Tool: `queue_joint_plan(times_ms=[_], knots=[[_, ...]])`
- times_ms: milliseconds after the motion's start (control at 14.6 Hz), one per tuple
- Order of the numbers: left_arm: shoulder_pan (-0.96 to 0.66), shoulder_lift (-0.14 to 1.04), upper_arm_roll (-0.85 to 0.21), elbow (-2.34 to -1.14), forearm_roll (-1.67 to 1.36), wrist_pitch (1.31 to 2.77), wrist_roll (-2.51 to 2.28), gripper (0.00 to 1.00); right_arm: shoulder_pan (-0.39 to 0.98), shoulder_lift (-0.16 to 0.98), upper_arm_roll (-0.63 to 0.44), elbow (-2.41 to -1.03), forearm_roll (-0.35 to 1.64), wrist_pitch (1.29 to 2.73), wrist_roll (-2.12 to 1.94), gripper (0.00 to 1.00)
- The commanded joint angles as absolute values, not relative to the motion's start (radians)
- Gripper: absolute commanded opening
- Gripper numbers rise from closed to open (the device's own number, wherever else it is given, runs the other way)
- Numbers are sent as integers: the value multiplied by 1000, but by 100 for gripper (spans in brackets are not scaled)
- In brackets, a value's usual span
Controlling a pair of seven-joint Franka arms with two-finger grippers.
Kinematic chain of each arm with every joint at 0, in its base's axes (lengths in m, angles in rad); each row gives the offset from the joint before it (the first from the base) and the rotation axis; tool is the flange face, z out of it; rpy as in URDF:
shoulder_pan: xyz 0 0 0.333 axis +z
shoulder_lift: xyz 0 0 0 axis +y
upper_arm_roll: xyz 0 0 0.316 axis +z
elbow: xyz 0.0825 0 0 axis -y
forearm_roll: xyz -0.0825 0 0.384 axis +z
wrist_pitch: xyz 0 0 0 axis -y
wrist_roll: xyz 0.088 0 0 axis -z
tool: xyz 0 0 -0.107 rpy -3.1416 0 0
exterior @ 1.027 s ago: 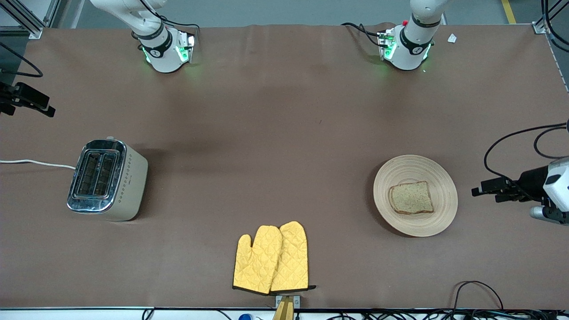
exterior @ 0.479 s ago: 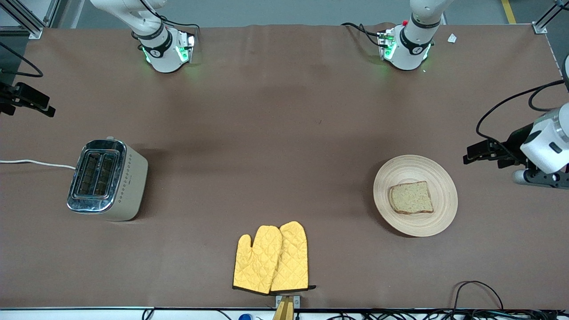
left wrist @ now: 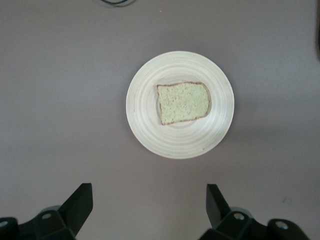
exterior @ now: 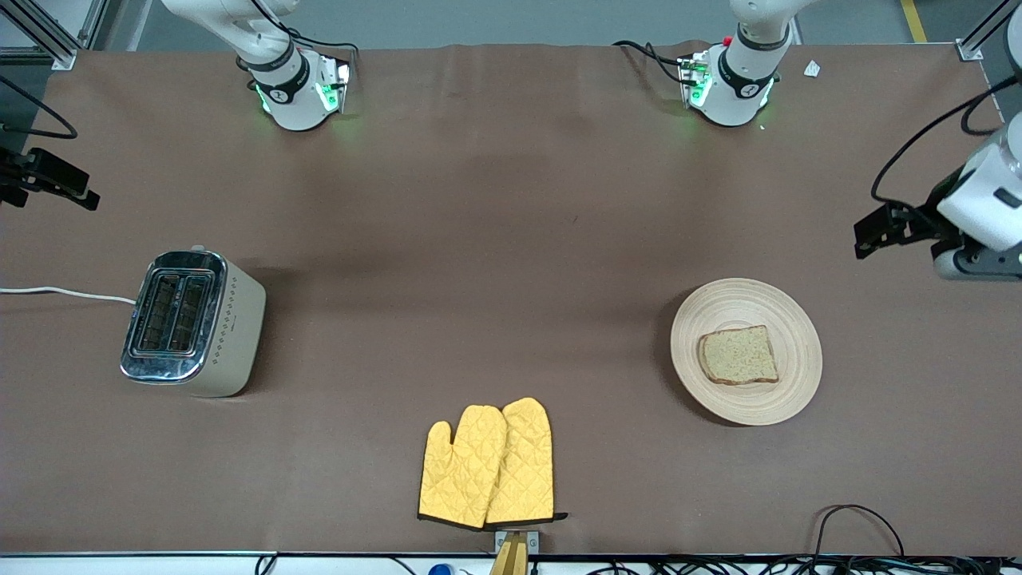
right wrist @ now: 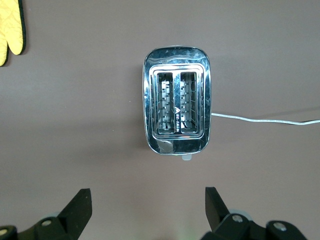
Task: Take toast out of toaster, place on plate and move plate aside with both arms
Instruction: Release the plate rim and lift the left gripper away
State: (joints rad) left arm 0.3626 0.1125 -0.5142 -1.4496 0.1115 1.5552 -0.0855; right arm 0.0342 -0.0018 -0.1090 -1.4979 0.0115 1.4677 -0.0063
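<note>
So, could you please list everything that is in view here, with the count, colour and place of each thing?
toast: one, light tan with darker crust, lying flat on the plate.
plate: one, pale wood, round, toward the left arm's end of the table.
toaster: one, chrome and cream, both slots empty, toward the right arm's end of the table.
power cord: one, white, running from the toaster off the table's edge.
oven mitts: two, yellow, overlapping, nearest the front camera.
table: one, brown cover.
left gripper: one, black, open, over the table beside the plate.
right gripper: one, black, open, above the toaster's end of the table.
</note>
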Motion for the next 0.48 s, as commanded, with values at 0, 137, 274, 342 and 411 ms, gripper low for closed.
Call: queue_joint_plan(times_ms=[0,137,274,342,411], knots=[[218,48,-340,-1474,64,1513,-80,100,28,-12,-98,-1503,0,1462,11,100],[93,19,-223,-1480,64,1465,-86,100,28,-11,-98,-1503,0,1462,11,100],[22,-12,-158,-1503,63,1448,-90,100,28,-11,-98,-1505,0,1462,11,100],[2,-24,-137,-1518,63,1448,-91,100,26,-12,-98,-1505,0,1460,11,100],[-11,-34,-124,-1528,61,1448,-91,100,26,-12,-98,-1505,0,1462,11,100]])
